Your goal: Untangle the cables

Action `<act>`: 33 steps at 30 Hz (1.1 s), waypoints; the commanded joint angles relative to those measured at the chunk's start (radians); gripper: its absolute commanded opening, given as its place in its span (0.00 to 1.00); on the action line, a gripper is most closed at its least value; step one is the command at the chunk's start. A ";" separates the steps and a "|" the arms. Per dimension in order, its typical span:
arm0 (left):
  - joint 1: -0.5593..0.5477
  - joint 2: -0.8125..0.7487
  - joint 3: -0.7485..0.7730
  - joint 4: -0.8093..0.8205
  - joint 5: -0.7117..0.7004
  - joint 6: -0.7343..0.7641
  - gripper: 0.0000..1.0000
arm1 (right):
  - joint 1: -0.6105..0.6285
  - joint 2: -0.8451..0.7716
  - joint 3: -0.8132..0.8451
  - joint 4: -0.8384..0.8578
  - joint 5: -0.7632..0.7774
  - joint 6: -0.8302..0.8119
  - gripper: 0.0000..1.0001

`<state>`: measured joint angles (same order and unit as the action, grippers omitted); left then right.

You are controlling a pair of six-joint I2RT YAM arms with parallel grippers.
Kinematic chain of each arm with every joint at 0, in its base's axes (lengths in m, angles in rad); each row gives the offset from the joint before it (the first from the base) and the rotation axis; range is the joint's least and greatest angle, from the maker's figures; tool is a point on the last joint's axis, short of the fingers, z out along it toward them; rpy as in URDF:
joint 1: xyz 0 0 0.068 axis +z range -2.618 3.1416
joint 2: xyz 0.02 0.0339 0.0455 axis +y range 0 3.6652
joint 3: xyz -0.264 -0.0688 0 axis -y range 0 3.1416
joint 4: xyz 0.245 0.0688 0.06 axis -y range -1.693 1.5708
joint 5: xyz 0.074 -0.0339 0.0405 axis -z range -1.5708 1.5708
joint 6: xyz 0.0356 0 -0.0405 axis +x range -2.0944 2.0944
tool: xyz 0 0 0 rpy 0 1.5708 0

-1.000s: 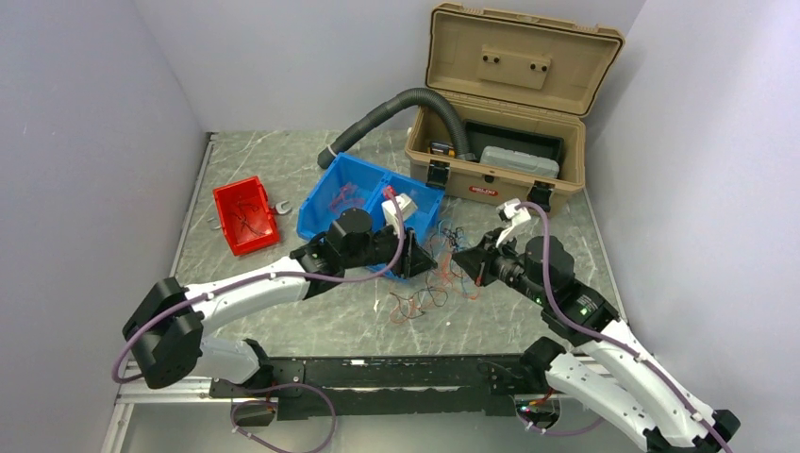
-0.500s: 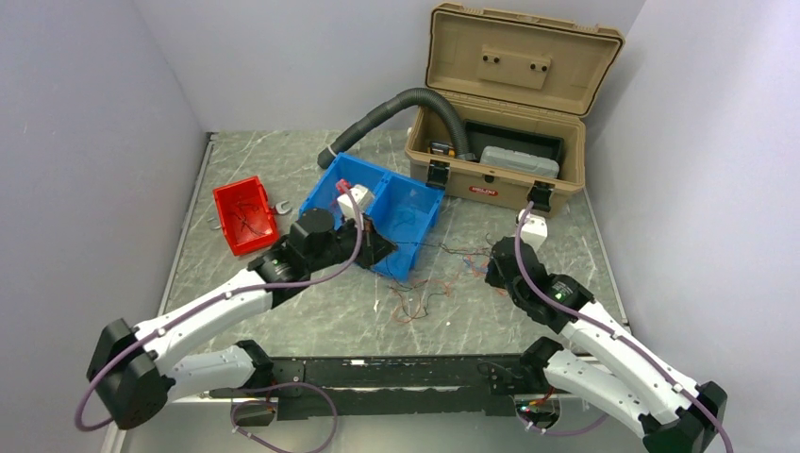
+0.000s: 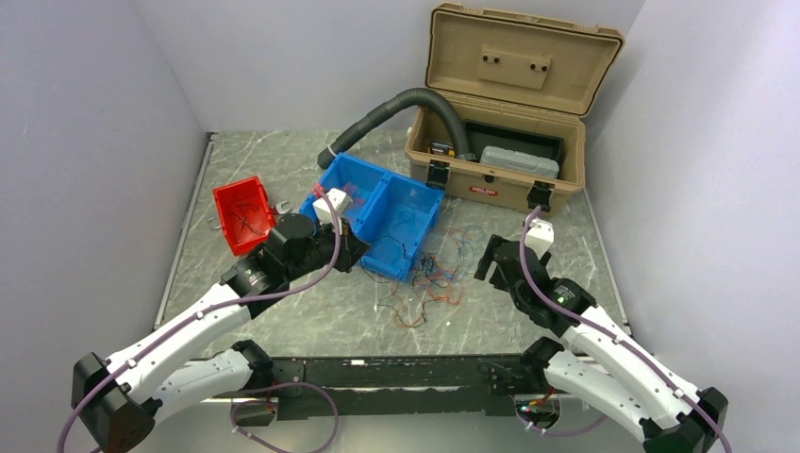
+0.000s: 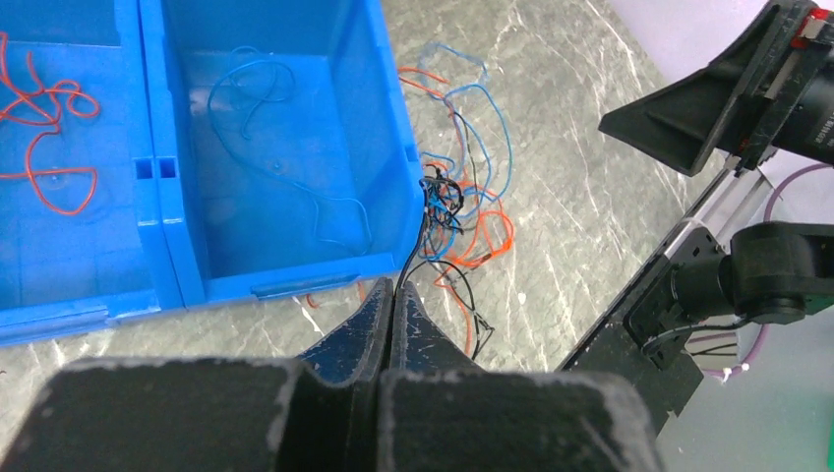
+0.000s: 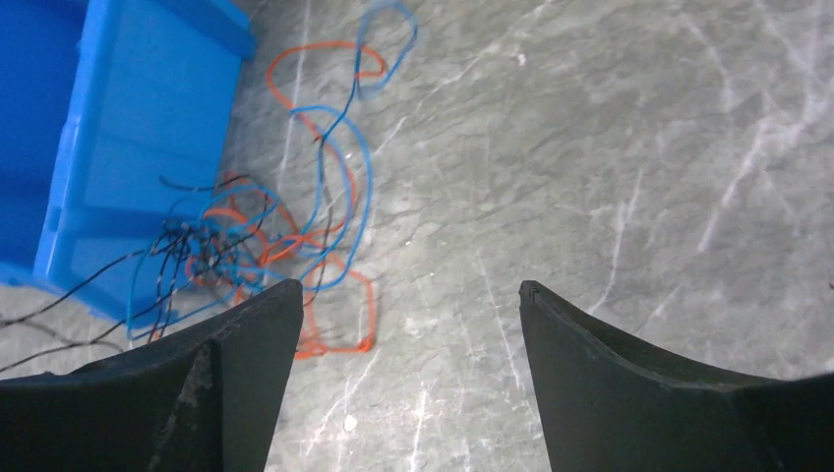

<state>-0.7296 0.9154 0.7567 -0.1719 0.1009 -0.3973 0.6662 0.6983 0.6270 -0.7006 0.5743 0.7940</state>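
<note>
- Grey marbled table (image 3: 283, 160) between plain walls; at its left, a red bin (image 3: 247, 215) holds a few dark wires.
- Blue bin (image 4: 157, 167): red wires (image 4: 49, 128) lie in one compartment and a blue wire (image 4: 266, 108) in the other, apparently sorted.
- Left gripper (image 4: 393, 295), pressed together, pinches a black wire (image 4: 418, 241) that runs into the knot.
- Cables (image 4: 447, 202) lie knotted on the table just beside the bin's corner, so most of the work seems left.
- Right gripper (image 5: 410, 290) is spread wide and empty, near the tangle.
- Tan toolbox (image 3: 509, 113): its red label (image 3: 483, 190) is too small to read.

White arms (image 3: 179, 327), black joints (image 3: 292, 247), purple cables (image 3: 325, 267)
</note>
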 commanded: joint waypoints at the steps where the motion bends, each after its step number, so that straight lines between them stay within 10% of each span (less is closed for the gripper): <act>1: 0.003 -0.016 -0.014 0.034 0.072 0.027 0.00 | -0.002 0.014 0.023 0.091 -0.135 -0.111 0.84; 13: 0.002 -0.001 -0.004 0.089 0.211 0.053 0.00 | -0.001 0.157 -0.030 0.348 -0.542 -0.291 0.93; 30: 0.002 -0.065 0.043 0.077 0.247 0.071 0.00 | 0.031 0.485 -0.073 0.653 -0.620 -0.309 0.78; 33: 0.002 -0.068 0.079 0.067 0.243 0.067 0.00 | 0.033 0.540 -0.057 0.597 -0.491 -0.242 0.59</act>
<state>-0.7296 0.8711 0.7551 -0.1265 0.3294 -0.3439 0.6918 1.1851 0.5484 -0.1200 -0.0338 0.4988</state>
